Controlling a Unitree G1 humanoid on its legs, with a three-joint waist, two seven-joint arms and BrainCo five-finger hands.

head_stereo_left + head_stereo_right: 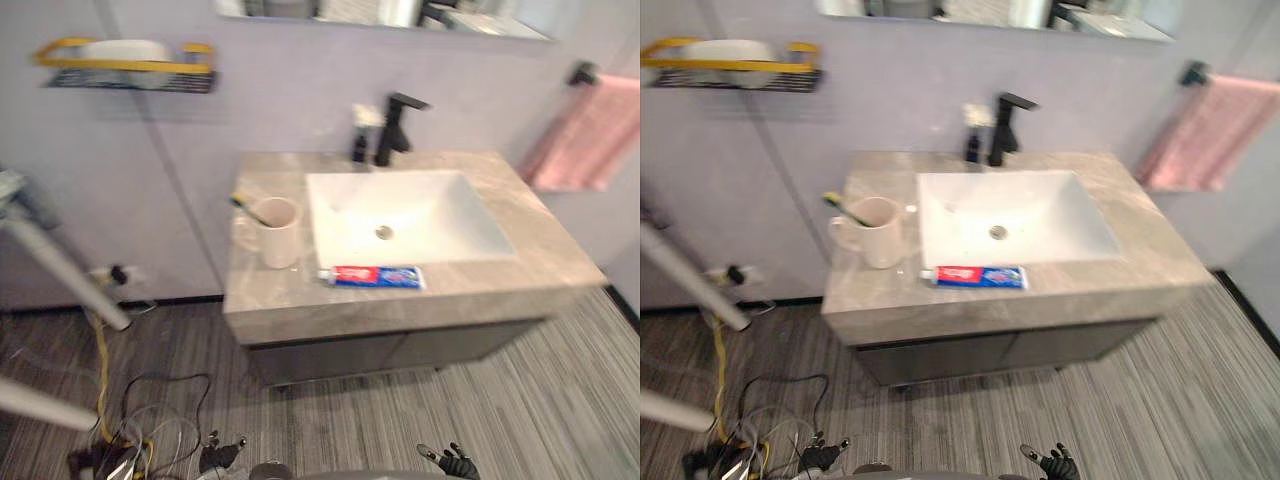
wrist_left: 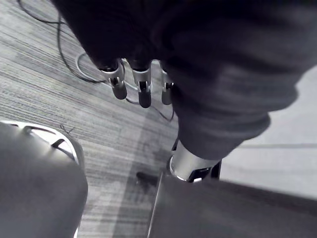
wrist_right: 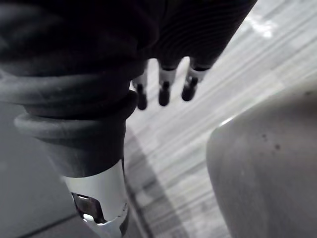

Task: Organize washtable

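A marble washtable (image 1: pixel 290 300) holds a white sink (image 1: pixel 410 215) with a black faucet (image 1: pixel 395 128) behind it. A cream mug (image 1: pixel 277 232) with a toothbrush (image 1: pixel 247 207) in it stands left of the sink. A red and blue toothpaste tube (image 1: pixel 372 277) lies flat along the front edge. My left hand (image 1: pixel 220 455) and right hand (image 1: pixel 450 462) hang low over the floor, well short of the washtable, both open with straight fingers (image 2: pixel 141 87) and fingers (image 3: pixel 164 87) holding nothing.
A yellow and black wall shelf (image 1: pixel 125 65) hangs at the upper left. A pink towel (image 1: pixel 585 135) hangs on the right wall. White poles (image 1: pixel 60 265) and loose cables (image 1: pixel 140 420) sit on the floor at the left.
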